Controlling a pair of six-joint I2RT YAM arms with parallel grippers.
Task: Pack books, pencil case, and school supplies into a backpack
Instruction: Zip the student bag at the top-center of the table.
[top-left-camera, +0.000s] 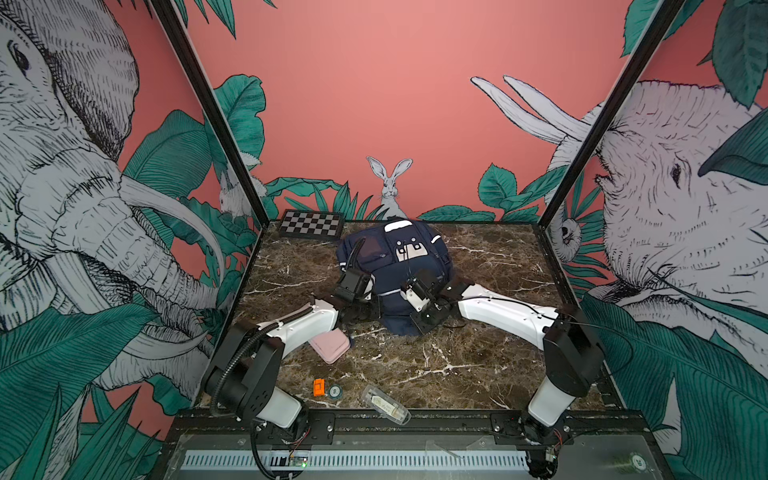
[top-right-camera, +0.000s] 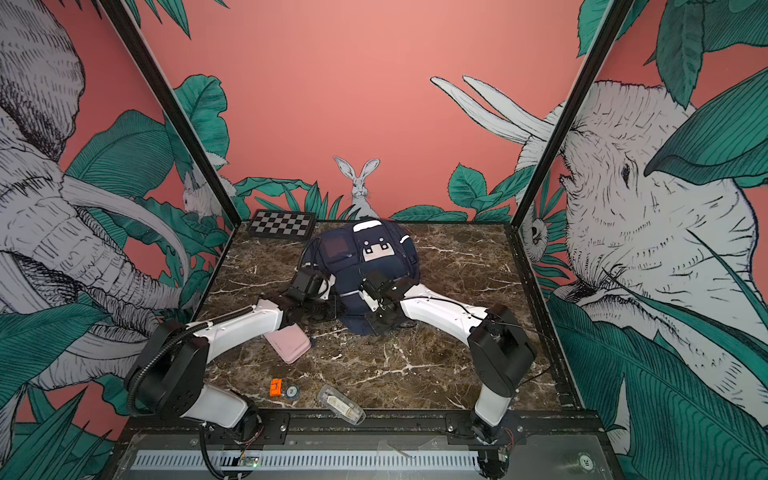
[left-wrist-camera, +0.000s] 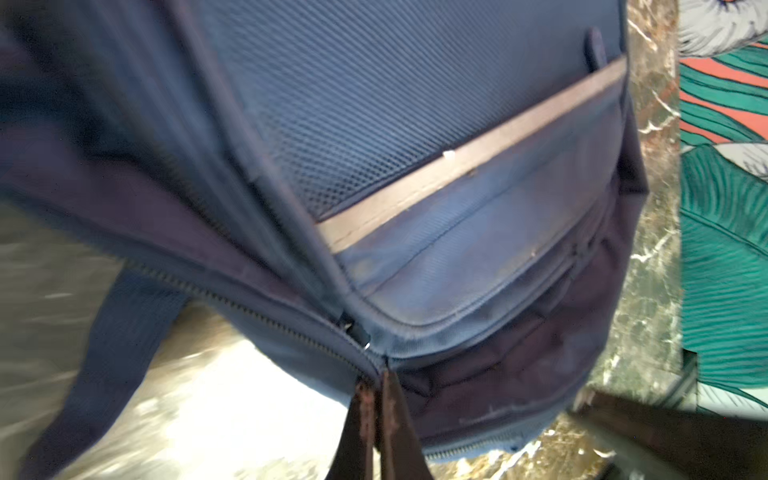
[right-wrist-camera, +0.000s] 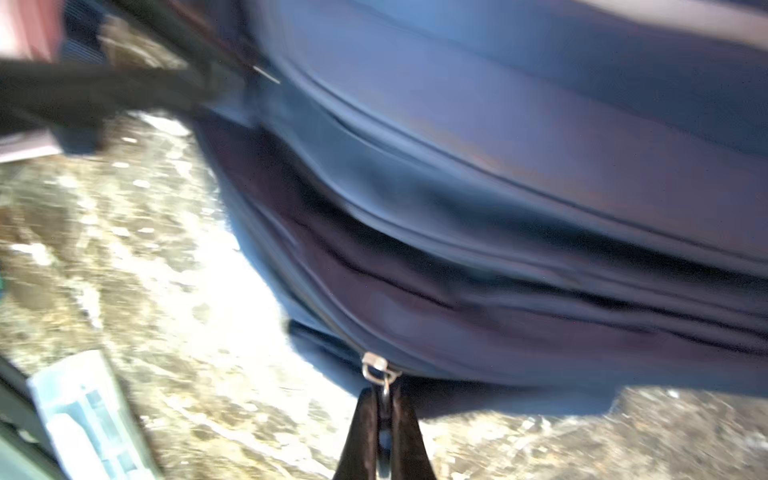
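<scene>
Opening step: at six o'clock on the backpack (top-left-camera: 376, 259), the left gripper (left-wrist-camera: 377, 380) clenches fabric and the right gripper (right-wrist-camera: 384, 392) pinches the zip pull (right-wrist-camera: 376, 365) — next, probably draw it along, fabric taut.

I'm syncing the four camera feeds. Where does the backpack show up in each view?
In a top view: backpack mid-table, toward the back wall.
In a top view: backpack likewise mid-table.
Left wrist: backpack fills most of the frame, left gripper pinching its edge.
Right wrist: backpack fills the upper right, right gripper on its zipper pull.
Shared landmark: marble tabletop.
</scene>
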